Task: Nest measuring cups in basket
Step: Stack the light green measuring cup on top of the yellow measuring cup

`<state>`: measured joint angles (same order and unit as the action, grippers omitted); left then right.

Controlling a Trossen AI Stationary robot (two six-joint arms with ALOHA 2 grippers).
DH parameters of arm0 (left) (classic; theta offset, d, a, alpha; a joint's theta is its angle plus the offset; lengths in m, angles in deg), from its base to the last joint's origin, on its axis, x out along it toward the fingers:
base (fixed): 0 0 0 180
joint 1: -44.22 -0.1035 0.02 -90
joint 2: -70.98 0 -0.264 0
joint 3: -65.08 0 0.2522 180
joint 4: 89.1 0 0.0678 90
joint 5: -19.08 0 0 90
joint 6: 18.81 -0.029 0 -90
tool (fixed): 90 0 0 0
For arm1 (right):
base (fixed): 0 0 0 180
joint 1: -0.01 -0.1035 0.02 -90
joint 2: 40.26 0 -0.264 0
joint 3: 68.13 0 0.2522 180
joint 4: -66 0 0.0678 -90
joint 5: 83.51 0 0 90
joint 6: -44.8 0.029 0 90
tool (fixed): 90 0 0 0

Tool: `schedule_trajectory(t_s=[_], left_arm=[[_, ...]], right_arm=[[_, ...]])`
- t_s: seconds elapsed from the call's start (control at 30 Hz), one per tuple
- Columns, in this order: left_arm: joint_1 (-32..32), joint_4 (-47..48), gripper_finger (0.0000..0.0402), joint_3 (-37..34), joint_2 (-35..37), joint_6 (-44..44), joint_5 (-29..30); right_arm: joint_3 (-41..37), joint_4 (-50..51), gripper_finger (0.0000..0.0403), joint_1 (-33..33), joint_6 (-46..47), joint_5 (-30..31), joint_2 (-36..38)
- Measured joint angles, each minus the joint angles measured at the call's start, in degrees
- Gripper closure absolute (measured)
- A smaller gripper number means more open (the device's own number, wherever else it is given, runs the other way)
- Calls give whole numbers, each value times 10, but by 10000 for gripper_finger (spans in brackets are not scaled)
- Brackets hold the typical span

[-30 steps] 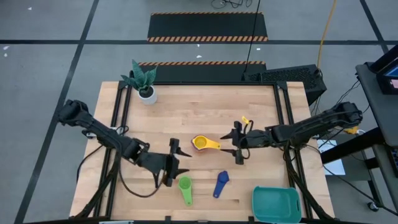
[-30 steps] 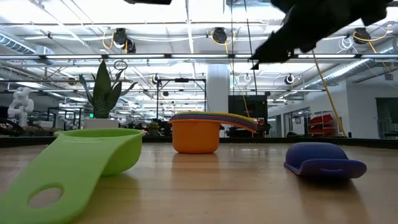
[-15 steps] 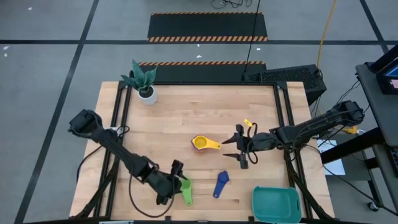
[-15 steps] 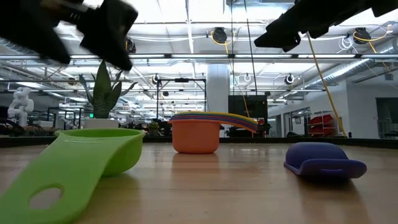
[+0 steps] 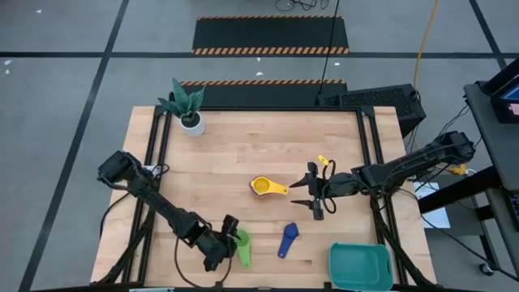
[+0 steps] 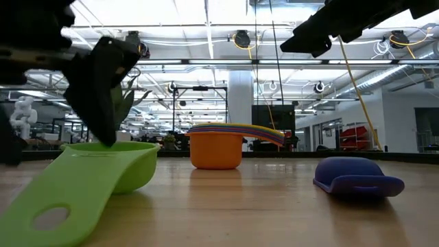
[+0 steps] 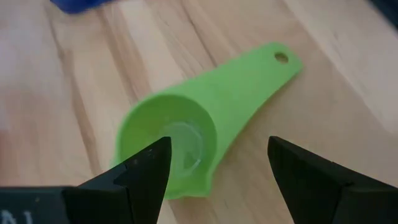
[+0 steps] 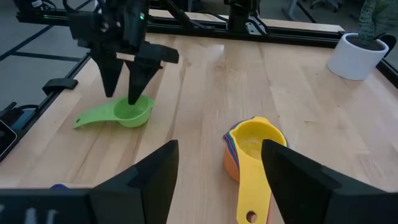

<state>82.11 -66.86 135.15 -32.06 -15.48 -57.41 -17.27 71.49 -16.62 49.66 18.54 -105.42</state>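
Observation:
A green measuring cup [image 5: 242,246] lies mouth up near the table's front edge, its handle [image 7: 261,74] pointing toward that edge. My left gripper [image 5: 230,240] is open and slants down over it, one finger [image 7: 152,165] above the bowl and the other [image 7: 298,171] outside, beside the handle's root. A stack of nested cups with a yellow one on top [image 5: 261,186] stands at mid-table on its orange bottom cup [image 6: 215,152]. A dark blue cup [image 5: 288,239] lies to the right of the green one. My right gripper [image 5: 302,193] hangs open above the table, right of the stack. The teal basket [image 5: 361,266] sits at the near right corner. My left gripper has one fingertip [image 8: 132,99] at the green cup's bowl [image 8: 134,114], coming down from above on a slant. I cannot tell whether it touches the bowl. The cup rests flat on the table.
A white plant pot [image 5: 192,122] stands at the far left corner. Bare wood lies between the stack and the far edge. Black rails [image 5: 154,154] run along the table's left and right sides.
My left gripper has come down and toward the table's near edge onto the green cup, tipping further downward, and it has stayed open. No cup has moved.

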Motion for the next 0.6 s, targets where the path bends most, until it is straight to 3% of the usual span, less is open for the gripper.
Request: schedule_trajectory(t_s=[0.17,0.53,0.6], left_arm=[[-4,9,173,0,-18,-5,-8],[-6,27,369,0,-23,2,8],[-13,29,388,0,-20,30,12]], right_arm=[[0,2,181,0,0,-1,0],[0,0,181,0,0,0,0],[0,-2,181,0,2,0,0]])
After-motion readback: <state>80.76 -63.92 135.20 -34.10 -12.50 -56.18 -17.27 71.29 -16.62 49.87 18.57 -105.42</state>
